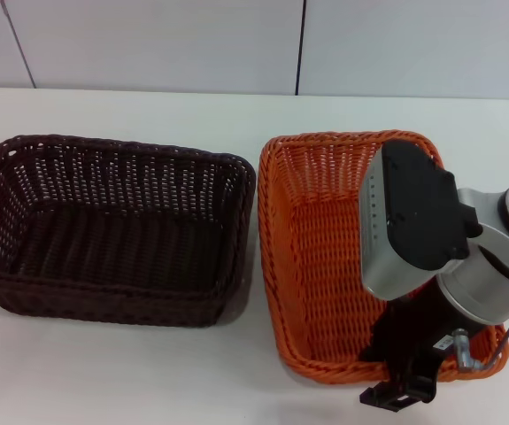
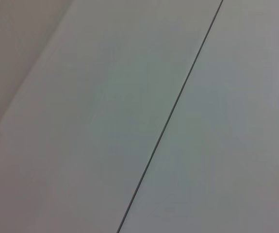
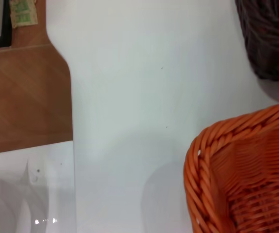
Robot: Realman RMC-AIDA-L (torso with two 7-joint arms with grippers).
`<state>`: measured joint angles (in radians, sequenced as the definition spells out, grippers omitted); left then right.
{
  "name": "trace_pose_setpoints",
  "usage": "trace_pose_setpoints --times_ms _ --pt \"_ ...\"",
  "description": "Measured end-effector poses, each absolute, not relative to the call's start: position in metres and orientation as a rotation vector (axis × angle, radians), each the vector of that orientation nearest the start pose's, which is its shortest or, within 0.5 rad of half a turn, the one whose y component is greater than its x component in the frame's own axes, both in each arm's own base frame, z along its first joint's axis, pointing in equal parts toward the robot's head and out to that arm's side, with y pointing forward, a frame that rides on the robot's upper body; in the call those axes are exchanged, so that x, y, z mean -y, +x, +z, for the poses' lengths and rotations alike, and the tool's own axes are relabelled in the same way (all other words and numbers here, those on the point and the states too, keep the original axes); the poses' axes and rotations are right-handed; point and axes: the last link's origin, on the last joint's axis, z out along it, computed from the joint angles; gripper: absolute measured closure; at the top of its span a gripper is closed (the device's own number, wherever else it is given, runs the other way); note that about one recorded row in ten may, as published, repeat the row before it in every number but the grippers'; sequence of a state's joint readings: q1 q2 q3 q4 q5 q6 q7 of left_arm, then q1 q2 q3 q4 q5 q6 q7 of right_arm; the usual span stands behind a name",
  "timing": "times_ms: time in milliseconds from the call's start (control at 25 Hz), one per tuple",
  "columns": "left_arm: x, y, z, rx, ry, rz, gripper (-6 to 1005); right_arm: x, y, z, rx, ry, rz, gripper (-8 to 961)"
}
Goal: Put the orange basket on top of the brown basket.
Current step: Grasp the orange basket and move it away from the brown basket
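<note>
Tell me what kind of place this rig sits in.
Probably a lab or office test bench: a plain white table against pale wall panels, wood-look floor beside it, and only the orange basket and brown basket set out.

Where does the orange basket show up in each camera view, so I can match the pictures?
Head view: the orange basket stands right of centre on the white table, beside the brown basket, partly hidden by the right arm.
Left wrist view: not in it.
Right wrist view: only one braided rim corner shows.
Shared landmark: the brown basket, seen as a dark edge in the right wrist view.
</note>
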<state>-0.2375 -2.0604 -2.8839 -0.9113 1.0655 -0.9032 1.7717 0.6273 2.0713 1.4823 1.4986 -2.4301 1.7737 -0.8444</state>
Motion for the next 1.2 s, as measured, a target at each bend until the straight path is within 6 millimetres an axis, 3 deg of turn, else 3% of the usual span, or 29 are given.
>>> trace_pose_setpoints --times_ms 560,760,1200 --pt "-0.262 -0.409 0.259 0.715 -0.948 -0.978 261 -0.299 0.135 -0.048 -0.116 -3.033 -0.842 543" --pt "-0.259 -0.41 0.26 0.714 -0.938 -0.986 261 -0.3 0.124 -0.041 -0.049 -2.994 -0.795 730" --pt "-0.258 -0.411 0.262 0.713 -0.934 -0.985 261 -0.299 0.111 -0.025 -0.006 -2.888 -0.793 803"
